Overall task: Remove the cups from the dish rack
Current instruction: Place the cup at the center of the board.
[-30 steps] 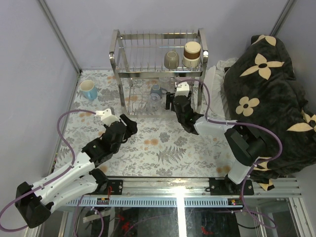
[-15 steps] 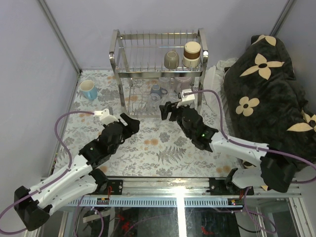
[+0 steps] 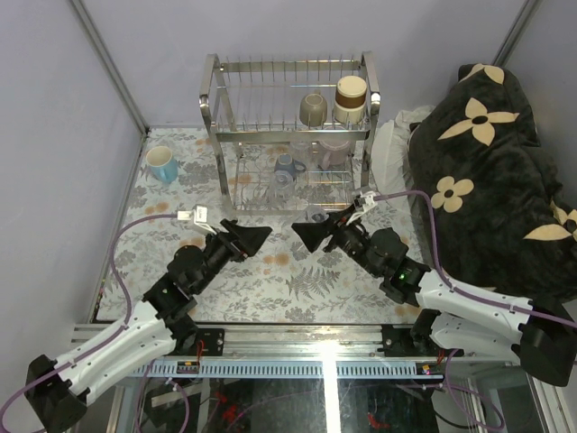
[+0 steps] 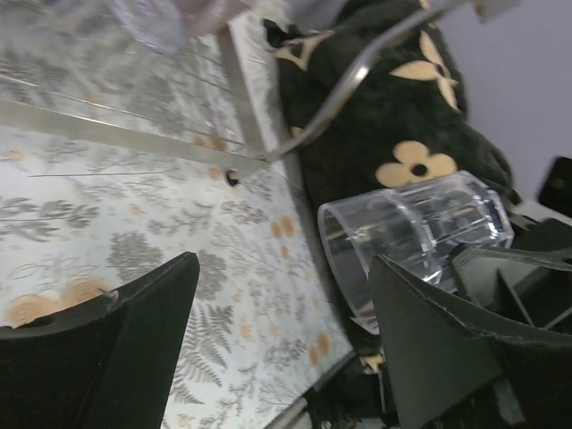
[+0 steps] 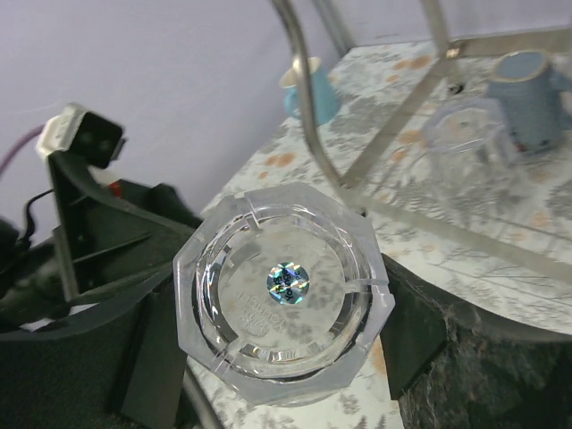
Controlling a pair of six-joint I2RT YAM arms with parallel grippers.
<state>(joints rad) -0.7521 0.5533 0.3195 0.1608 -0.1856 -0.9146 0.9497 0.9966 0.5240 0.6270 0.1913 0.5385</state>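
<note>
Two arms reach in from the near edge and meet over the middle of the fern-patterned table [image 3: 297, 280], claws pointing at each other just in front of the dish rack [image 3: 210, 99]; the left arm stretches up from the lower left with its forearm low and its left gripper [image 3: 251, 236] aimed rightward, fingers spread wide with nothing between them; the right arm comes in from the lower right, bent at the elbow, and its right gripper [image 3: 311, 230] points leftward, clamped on a clear glass [image 5: 281, 290] held on its side; in the right wrist view the glass's thick many-sided base faces the camera with a finger pressed on each flank; from the left wrist its open mouth is turned toward the left claw, near its fingertips but apart from them; the glass seems to hang above the table, though no view shows the gap plainly; on the rack's upper tier an olive-grey mug [image 3: 313, 109] sits just beside a brown-and-cream cup [image 3: 351, 97]; the lower tier holds a grey-blue cup [image 3: 286, 165], a pale lilac mug [image 3: 335, 149] and a second glass [image 3: 280, 183]; a light blue mug [image 3: 162, 166] stands upright on the table, left of the rack; a black flowered blanket [image 3: 487, 162] lies heaped at the right.
</note>
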